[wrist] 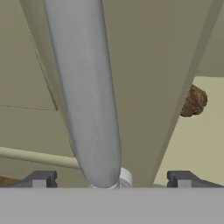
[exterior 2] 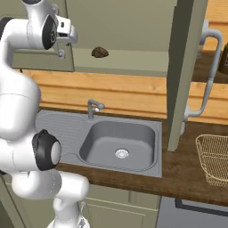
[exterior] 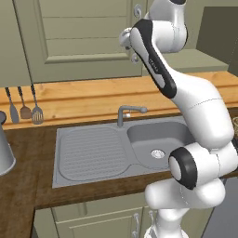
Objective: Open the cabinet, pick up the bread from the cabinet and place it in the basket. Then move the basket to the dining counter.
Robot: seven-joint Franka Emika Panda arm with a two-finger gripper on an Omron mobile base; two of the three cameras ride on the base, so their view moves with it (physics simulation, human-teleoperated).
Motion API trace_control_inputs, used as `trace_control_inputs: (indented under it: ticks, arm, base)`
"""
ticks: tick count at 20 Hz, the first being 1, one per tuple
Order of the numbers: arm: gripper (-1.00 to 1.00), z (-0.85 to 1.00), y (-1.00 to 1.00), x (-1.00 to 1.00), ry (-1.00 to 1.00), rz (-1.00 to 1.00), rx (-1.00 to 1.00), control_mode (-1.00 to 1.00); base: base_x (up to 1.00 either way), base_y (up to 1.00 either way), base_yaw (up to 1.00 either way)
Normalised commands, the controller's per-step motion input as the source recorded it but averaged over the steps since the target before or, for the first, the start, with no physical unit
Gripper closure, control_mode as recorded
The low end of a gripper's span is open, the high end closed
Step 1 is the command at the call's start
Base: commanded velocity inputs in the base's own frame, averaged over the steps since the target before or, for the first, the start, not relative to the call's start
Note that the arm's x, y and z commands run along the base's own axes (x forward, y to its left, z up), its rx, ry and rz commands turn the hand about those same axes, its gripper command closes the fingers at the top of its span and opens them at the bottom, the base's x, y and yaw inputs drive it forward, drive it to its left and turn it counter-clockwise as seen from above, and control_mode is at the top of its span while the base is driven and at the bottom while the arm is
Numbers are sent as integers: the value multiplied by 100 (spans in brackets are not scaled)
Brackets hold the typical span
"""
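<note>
Up at the top left of the right base view, the gripper (exterior 2: 60,46) is in plain view just right of the arm's own wrist. From the hand view its fingers (wrist: 40,179) stand wide apart with the silver handle (wrist: 85,96) between them, nothing clamped. Bread (exterior 2: 100,52) sits on the cabinet (exterior 2: 133,67) shelf, half hidden by a door edge in the hand view. Basket (exterior 2: 216,158) is cut off at the right edge. The arm reaches steeply upward.
</note>
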Motion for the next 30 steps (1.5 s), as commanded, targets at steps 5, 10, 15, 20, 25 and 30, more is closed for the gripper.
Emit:
trace_control_inputs:
  ticks: [5,10,15,20,25,30]
  arm:
    - [100,-24,0,22,0,-2,0,-100]
    - [100,-32,39,-2,0,-1,0,-100]
    - [100,-9,90,-68,0,0,2,-100]
    - [100,0,100,-100,0,0,6,-100]
    - [100,0,100,-100,0,0,8,-100]
    - [-100,0,50,-100,0,0,18,-100]
  base:
    - [0,0,0]
    - [0,0,0]
    - [0,0,0]
    - [0,0,0]
    - [0,0,0]
    - [0,0,0]
